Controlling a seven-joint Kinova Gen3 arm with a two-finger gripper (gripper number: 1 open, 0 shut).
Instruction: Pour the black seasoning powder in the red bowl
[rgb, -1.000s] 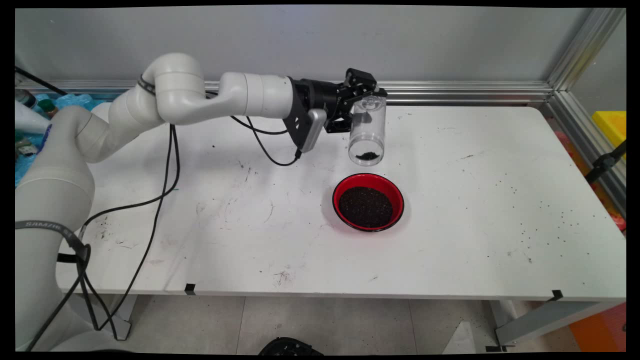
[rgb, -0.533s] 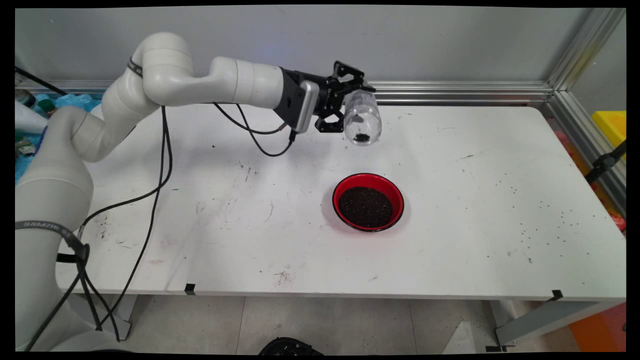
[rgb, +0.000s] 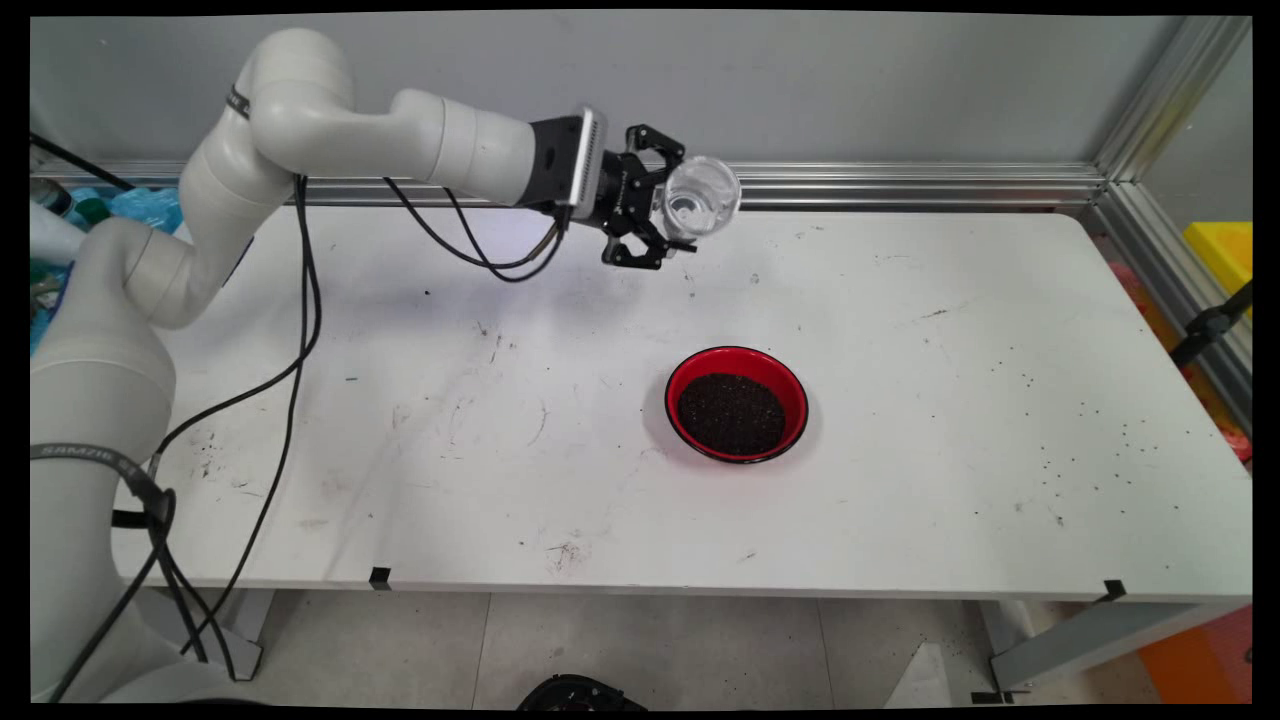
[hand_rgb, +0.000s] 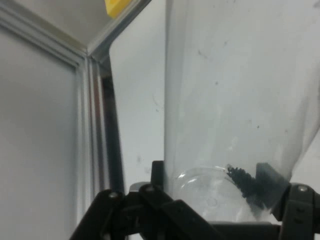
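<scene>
The white, scuffed table (rgb: 900, 480) carried a red round bowl of dark granules (rgb: 737, 403) near its middle. Up at twelve o'clock from the bowl, well above the tabletop, the black two-finger gripper (rgb: 672, 212) gripped a clear plastic cylindrical jar (rgb: 701, 198), jaws shut on its wall near the base. The jar looked light, rigid and slick, best taken around its mid-body. A few dark grains (hand_rgb: 243, 178) seemingly clung inside.
</scene>
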